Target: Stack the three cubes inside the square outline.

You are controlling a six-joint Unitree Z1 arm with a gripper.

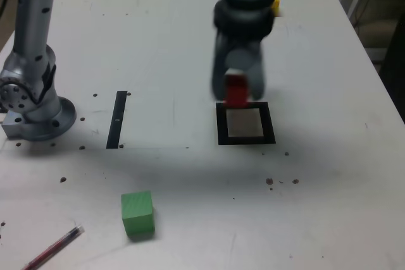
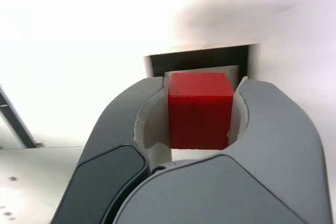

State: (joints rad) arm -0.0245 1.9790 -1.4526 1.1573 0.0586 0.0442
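Gripping red cube (image 2: 200, 109), seemingly over outline (image 2: 202, 59).

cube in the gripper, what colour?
Red cube, clearest in the wrist view.

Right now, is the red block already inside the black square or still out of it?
Out. The jaws are shut on the red block, holding it up near the far edge of the black square, whose beige middle is bare.

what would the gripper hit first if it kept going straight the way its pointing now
Most likely the square outline. The gripper is shut on the red cube, and the wrist view shows the black frame directly beyond the cube. Nothing else shows in between, though the gap down to the table is hard to judge.
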